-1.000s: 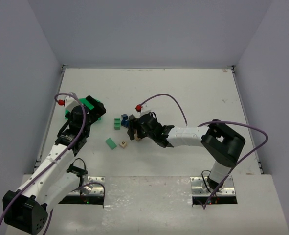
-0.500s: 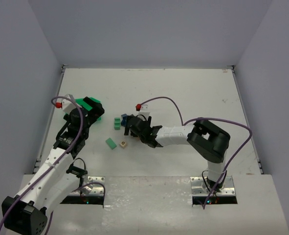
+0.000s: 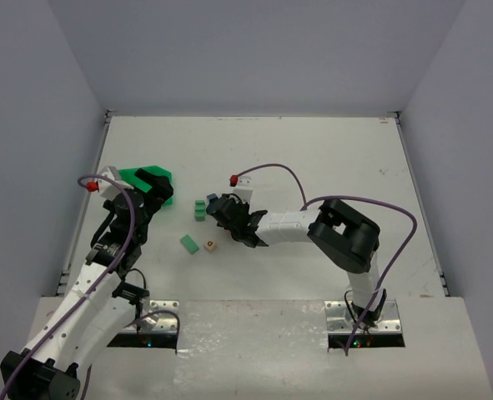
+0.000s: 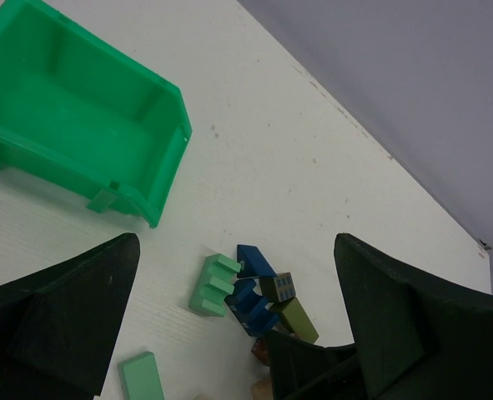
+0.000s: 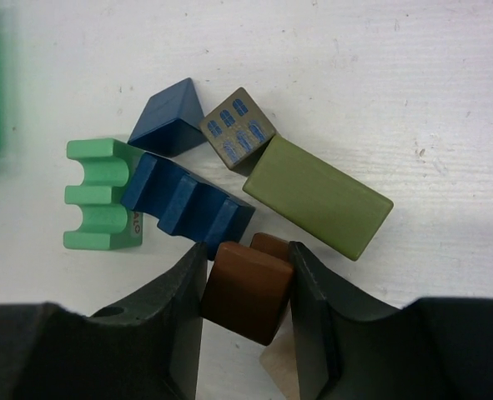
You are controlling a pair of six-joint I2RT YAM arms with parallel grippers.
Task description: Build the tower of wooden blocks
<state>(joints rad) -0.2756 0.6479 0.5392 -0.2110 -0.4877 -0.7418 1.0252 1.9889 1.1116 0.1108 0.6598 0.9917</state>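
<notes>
The right tool [image 5: 248, 279] is clamped on a brown block [image 5: 244, 293]. The wood block tower is not yet built. Its pieces lie flat on the bench [image 3: 329, 167]: 2 blue blocks [image 5: 183, 204], a green ridged block [image 5: 96, 196] and an olive bar [image 5: 317, 196]. The left tool [image 4: 235, 275] stands wide apart near the green bin [image 4: 71, 108].

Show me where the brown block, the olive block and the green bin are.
brown block [image 5: 246, 287]: right wrist view, its top face.
olive block [image 5: 317, 196]: right wrist view, middle of top face.
green bin [image 4: 71, 117]: left wrist view, bare inner floor.

Bin [image 3: 134, 177] left of block cluster [image 3: 203, 207]; well apart
</notes>
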